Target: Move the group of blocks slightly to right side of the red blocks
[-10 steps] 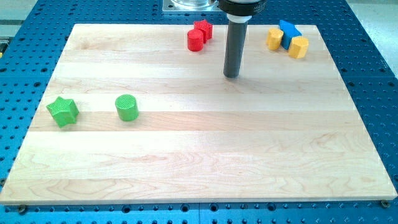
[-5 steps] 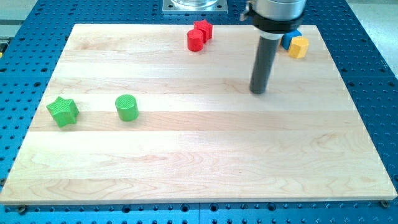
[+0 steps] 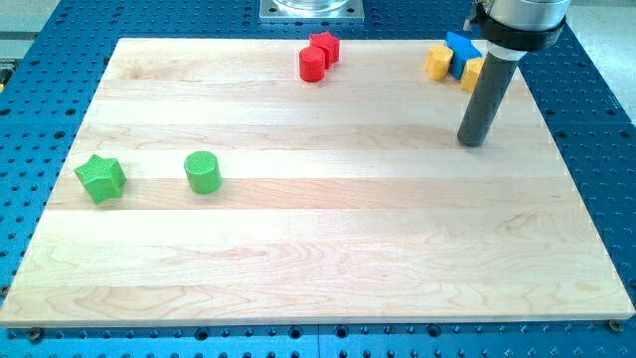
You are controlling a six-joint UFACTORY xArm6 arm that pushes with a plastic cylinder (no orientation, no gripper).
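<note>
Two red blocks sit at the view's top centre: a red cylinder [image 3: 312, 65] and a red star [image 3: 325, 46] touching it. At the top right is a group: a yellow block [image 3: 438, 62], a blue block [image 3: 460, 46] and another yellow block [image 3: 471, 74] partly hidden behind the rod. My tip [image 3: 474, 142] rests on the board just below this group, near its right end, not touching any block.
A green star [image 3: 100, 178] and a green cylinder [image 3: 203, 171] sit at the view's left. The wooden board [image 3: 318, 249] lies on a blue perforated table; the board's right edge is close to the group.
My tip has moved to the view's right and slightly down, from below the red blocks' right to below the yellow and blue group. No block has moved.
</note>
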